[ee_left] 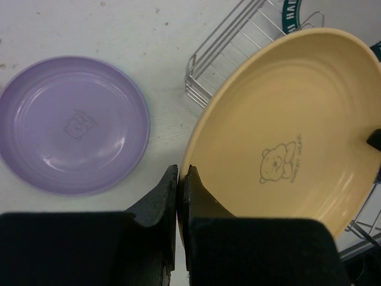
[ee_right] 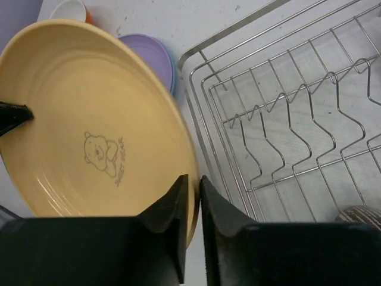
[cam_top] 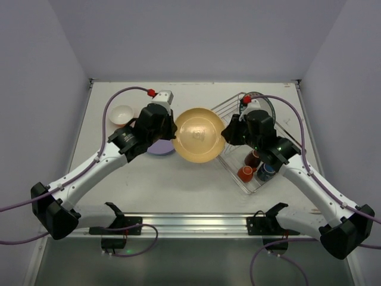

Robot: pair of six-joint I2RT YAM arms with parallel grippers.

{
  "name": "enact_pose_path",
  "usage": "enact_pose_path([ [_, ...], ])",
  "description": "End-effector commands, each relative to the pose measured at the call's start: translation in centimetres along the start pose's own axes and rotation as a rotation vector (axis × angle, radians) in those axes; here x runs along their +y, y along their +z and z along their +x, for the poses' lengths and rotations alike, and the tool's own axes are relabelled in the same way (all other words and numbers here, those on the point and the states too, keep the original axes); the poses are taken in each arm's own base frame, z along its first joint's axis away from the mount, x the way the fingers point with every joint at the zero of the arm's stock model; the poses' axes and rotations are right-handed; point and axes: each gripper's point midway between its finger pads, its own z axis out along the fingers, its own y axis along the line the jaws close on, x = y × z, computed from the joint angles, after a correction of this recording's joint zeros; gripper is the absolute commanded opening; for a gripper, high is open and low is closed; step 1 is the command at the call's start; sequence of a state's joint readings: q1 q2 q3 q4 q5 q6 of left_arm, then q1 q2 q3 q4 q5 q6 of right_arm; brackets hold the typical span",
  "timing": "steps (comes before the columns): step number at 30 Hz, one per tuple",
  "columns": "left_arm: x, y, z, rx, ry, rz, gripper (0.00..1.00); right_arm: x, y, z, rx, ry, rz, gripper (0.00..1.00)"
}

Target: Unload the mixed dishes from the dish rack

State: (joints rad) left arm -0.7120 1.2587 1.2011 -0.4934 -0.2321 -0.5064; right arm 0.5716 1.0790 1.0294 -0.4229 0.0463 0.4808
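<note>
1. Between the two arms, a round tan plate (cam_top: 199, 135) with a small bear drawn on it was held above the white table (cam_top: 178, 185).
2. Its left rim was pinched by the left gripper (ee_left: 180, 179), whose two black fingers were closed tight on the edge.
3. Its right rim was pinched by the right gripper (ee_right: 193, 185), whose fingers were closed on the edge too, one on each side.
4. The tan plate was seen just beside the silver wire dish rack (ee_left: 223, 59), outside it, by the rack's left corner.
5. A round lavender plate (ee_left: 74, 125) was laid flat on the table, left of the tan plate and partly hidden under the left arm in the top view.
6. An orange bowl with a white inside (cam_top: 122, 114) was set on the table further left, apart from the lavender plate.
7. Three small mugs were seen close together in the near end of the rack: a brown mug (cam_top: 252, 158), an orange mug (cam_top: 245, 173) and a blue mug (cam_top: 266, 171).
</note>
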Motion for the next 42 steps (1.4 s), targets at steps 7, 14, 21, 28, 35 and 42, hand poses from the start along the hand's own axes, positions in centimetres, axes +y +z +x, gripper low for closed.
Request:
enact_pose_path([
  [7,11.3,0.6,-3.2,-0.087,-0.209,-0.267,0.00,0.6,-1.7,-2.6,-0.115,-0.002,-0.008,0.99],
  [14,17.9,3.1,-0.7,-0.100,-0.466,-0.320,0.00,-2.1,-2.0,-1.1,-0.117,-0.016,0.081,0.99],
  [21,21.5,6.0,2.7,-0.024,-0.512,-0.374,0.00,-3.8,-3.1,-0.5,-0.129,-0.047,0.138,0.99],
  [28,22.0,7.9,3.8,0.007,-0.532,-0.333,0.00,-4.3,-2.8,0.4,-0.101,-0.065,0.141,0.99],
  [35,21.8,7.9,4.5,0.023,-0.534,-0.323,0.23,-4.8,-2.5,0.9,-0.087,-0.070,0.159,0.99],
  [42,21.0,5.8,2.3,-0.037,-0.511,-0.306,0.61,-5.7,-2.6,0.1,-0.090,-0.069,0.191,0.99],
])
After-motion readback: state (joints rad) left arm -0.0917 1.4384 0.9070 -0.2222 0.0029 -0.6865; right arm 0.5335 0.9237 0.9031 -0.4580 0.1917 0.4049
